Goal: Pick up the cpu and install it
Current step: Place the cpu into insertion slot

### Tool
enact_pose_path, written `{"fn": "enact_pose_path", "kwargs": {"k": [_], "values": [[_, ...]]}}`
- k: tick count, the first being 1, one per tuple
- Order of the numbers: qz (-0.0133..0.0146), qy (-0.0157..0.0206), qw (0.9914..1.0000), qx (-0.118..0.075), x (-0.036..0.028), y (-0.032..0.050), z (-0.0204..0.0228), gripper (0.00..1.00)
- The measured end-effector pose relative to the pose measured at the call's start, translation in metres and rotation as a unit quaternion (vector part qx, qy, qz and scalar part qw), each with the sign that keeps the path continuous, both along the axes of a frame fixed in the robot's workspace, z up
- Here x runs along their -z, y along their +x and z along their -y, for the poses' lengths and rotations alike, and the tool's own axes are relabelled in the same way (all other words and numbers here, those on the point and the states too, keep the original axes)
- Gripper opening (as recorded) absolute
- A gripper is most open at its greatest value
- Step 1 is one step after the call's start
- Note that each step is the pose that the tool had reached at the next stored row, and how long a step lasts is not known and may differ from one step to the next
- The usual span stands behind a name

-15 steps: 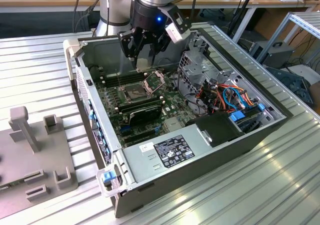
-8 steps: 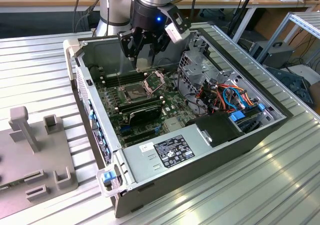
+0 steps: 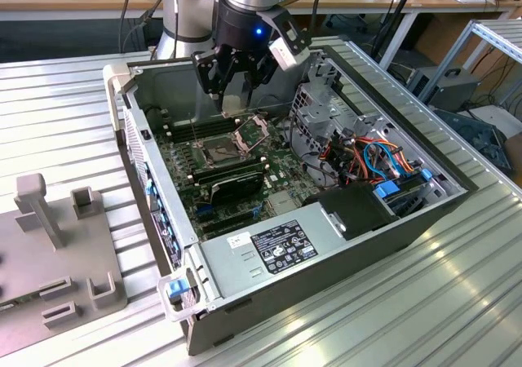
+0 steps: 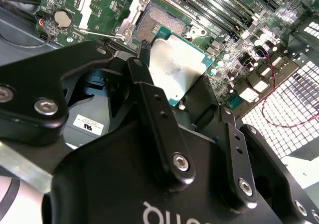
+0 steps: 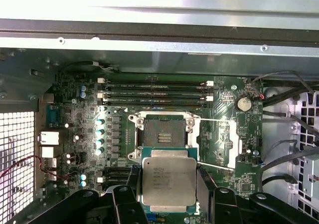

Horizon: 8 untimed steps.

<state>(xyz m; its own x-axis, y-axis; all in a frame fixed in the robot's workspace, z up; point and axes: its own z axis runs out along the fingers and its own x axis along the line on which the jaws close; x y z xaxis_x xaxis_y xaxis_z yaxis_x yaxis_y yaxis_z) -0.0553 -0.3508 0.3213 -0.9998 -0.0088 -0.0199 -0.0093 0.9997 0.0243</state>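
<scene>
My gripper point(image 3: 237, 88) hangs over the open computer case, shut on the cpu point(image 5: 168, 181), a flat silver-topped square on a green edge. In both wrist views the chip sits between the black fingers point(image 5: 204, 184), held by two opposite edges. The cpu point(image 4: 177, 69) hovers above the motherboard point(image 5: 75, 129), just beside the bare socket point(image 5: 162, 134) and apart from it. The socket's metal frame point(image 5: 222, 139) is swung open to one side. In the exterior view the socket point(image 3: 216, 148) lies below and in front of the gripper, with its raised frame point(image 3: 254, 127) beside it.
Memory slots point(image 5: 154, 92) run along the board past the socket. A long black card point(image 3: 236, 181) lies in front of it. A drive cage point(image 3: 322, 110) with orange and blue cables point(image 3: 375, 159) stands on the exterior view's right. A grey fixture block point(image 3: 57, 253) sits outside the case.
</scene>
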Motion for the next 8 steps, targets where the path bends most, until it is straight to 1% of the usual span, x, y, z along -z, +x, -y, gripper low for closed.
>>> {"fn": "enact_pose_path", "kwargs": {"k": [6, 8], "values": [[0.0, 0.0, 1.0, 0.0, 0.0001, 0.0, 0.0, 0.54], [0.0, 0.0001, 1.0, 0.003, 0.0002, 0.0, 0.0, 0.54]]}}
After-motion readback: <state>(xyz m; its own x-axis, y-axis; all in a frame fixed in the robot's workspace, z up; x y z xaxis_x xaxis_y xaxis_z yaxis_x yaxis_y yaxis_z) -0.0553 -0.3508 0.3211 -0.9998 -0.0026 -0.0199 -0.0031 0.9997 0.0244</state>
